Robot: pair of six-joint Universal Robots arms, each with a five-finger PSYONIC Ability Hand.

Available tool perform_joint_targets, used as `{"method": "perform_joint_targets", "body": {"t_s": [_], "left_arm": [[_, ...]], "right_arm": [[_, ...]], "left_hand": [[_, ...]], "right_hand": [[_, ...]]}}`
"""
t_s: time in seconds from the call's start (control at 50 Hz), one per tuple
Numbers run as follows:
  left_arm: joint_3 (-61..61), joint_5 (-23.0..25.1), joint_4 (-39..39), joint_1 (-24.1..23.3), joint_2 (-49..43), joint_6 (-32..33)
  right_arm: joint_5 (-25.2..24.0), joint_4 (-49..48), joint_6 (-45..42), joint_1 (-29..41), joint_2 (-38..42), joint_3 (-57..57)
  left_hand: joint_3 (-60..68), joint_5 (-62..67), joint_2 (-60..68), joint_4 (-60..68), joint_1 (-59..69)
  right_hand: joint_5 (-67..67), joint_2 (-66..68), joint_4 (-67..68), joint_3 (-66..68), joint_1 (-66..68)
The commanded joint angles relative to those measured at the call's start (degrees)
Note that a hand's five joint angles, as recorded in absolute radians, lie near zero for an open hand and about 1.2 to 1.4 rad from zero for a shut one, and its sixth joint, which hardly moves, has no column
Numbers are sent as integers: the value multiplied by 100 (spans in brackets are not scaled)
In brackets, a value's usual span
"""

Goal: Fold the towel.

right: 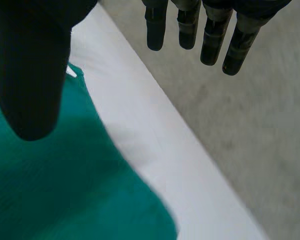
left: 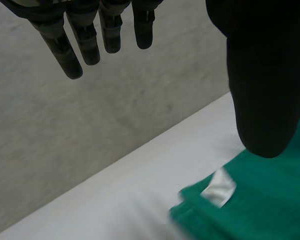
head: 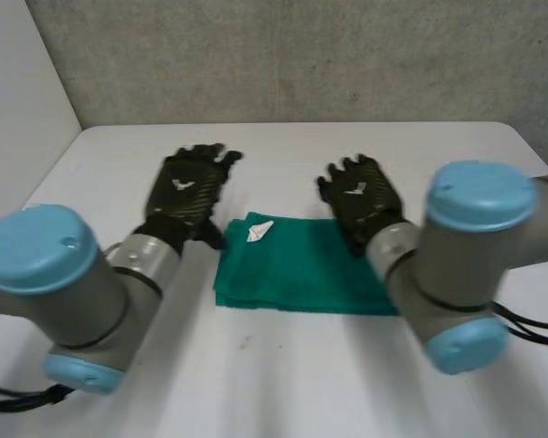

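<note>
Black fingers (left: 90,47) of my left hand (head: 190,187) hang straight and spread, the thumb apart from them, with nothing in their hold. The hand sits just beside the far left corner of the green towel (head: 297,265); from its wrist view the thumb tip hangs over that corner, close to a small white tag (head: 259,231). I cannot tell whether it touches the cloth.

My right hand (head: 361,193) is the mirror of it: fingers (right: 210,45) straight, thumb wide, holding nothing, placed at the towel's far right corner.

Between the two hands the towel lies on the white table (head: 283,365) as a folded rectangle with layered edges on its left side. My right arm (head: 438,274) crosses in front of the towel's right edge in the head view and hides it. A grey wall (head: 283,55) stands beyond the table's far edge.
</note>
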Motion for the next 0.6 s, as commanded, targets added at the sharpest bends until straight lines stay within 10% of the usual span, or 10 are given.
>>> {"method": "perform_joint_targets", "body": {"t_s": [0.02,0.26,0.6], "left_arm": [[1237,5,-65,-965,-1146,95],[2409,-890,-654,-984,-2511,1227],[1057,-1094,-733,-834,-1467,1246]], "right_arm": [[-801,622,1300,-951,-489,1178],[-898,-115,1300,-1612,-463,2138],[-767,-660,1169,-1700,-489,2130]], "left_hand": [[-201,-257,-137,-142,-132],[-166,-223,-102,-107,-97],[-167,-224,-103,-108,-98]], "right_hand": [[-403,-250,-326,-204,-166],[1755,1908,1832,1954,1992],[6597,6750,6674,6796,6834]]}}
